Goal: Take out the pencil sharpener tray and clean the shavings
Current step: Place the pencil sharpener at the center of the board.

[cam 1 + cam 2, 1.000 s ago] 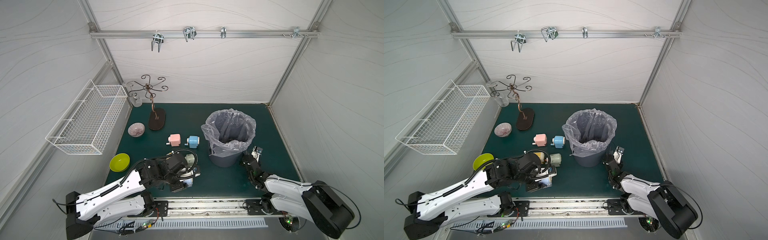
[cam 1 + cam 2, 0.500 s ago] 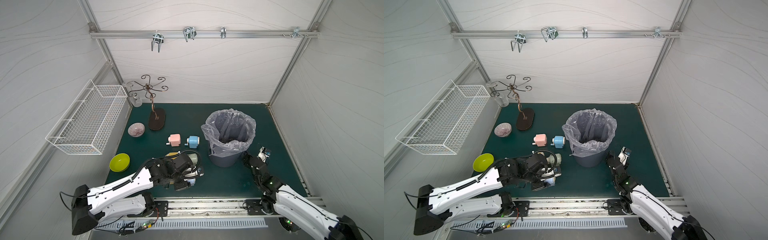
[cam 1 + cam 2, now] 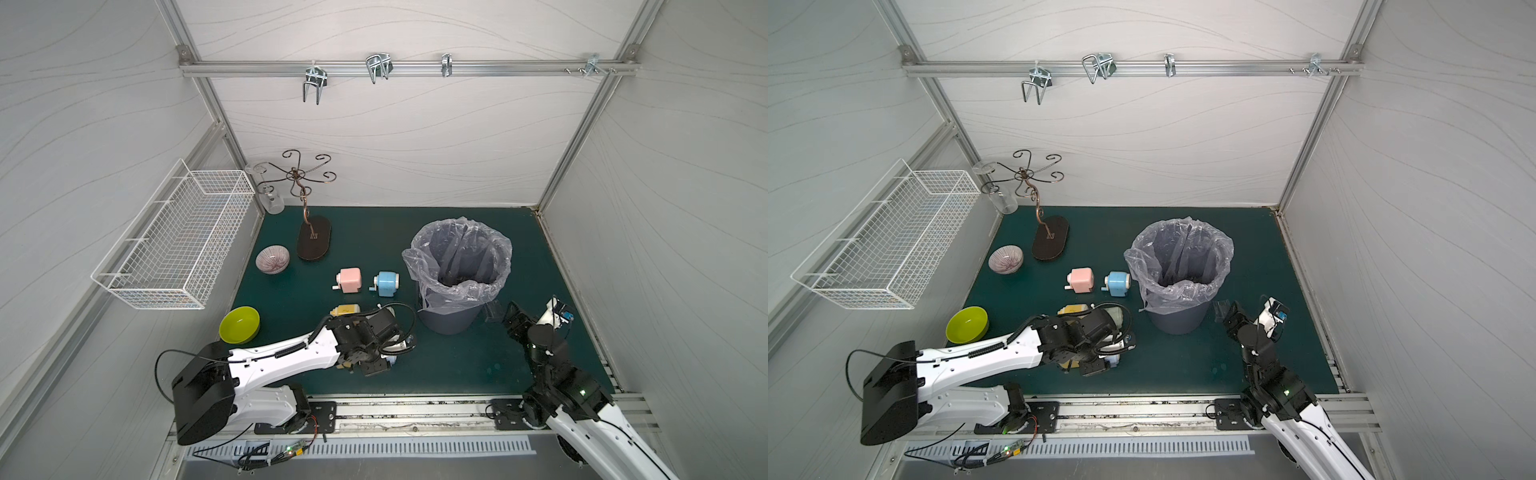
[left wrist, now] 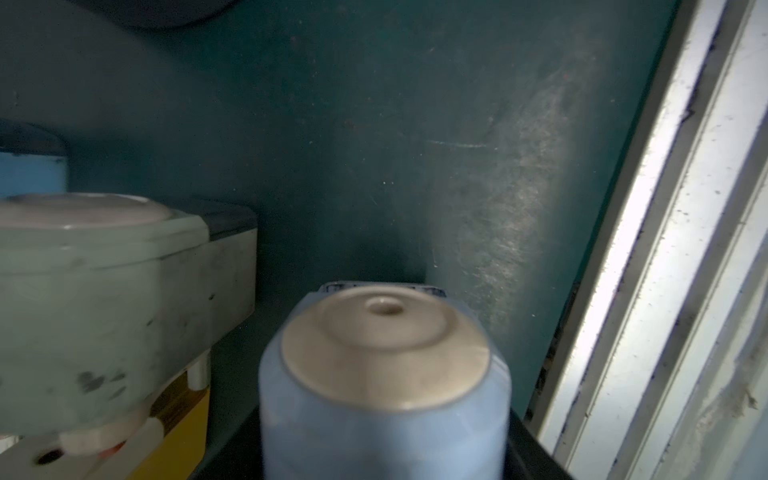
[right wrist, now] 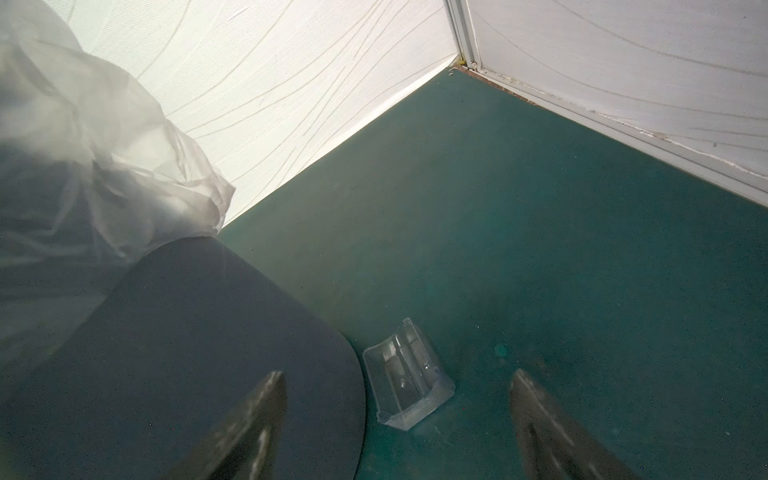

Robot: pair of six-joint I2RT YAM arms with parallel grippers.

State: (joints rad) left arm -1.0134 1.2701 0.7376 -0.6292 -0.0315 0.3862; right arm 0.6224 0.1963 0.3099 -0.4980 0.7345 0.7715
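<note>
My left gripper (image 4: 384,436) is shut on a light blue pencil sharpener (image 4: 384,374) with a beige round end, held low over the mat's front; in a top view it sits under the wrist (image 3: 384,362). The clear sharpener tray (image 5: 407,374) lies on the green mat, apart from the sharpener and right beside the bin (image 3: 457,266); both top views show the tray (image 3: 492,311) (image 3: 1221,308). It looks empty. My right gripper (image 5: 395,374) hangs open just above it, a finger on each side, touching nothing. A few dark flecks of shavings (image 3: 454,277) lie in the bin's bag.
Pink (image 3: 349,280), blue (image 3: 386,284) and yellow (image 3: 345,309) sharpeners stand mid-mat; a pale green one (image 4: 104,299) sits beside my left wrist. A green bowl (image 3: 240,325), striped bowl (image 3: 272,259), hook stand (image 3: 313,239) and wire basket (image 3: 178,237) are on the left.
My right gripper has opened and let the tray go; the tray now lies on the mat by the bin and the right arm has drawn back. The left arm shifted slightly rightward.
</note>
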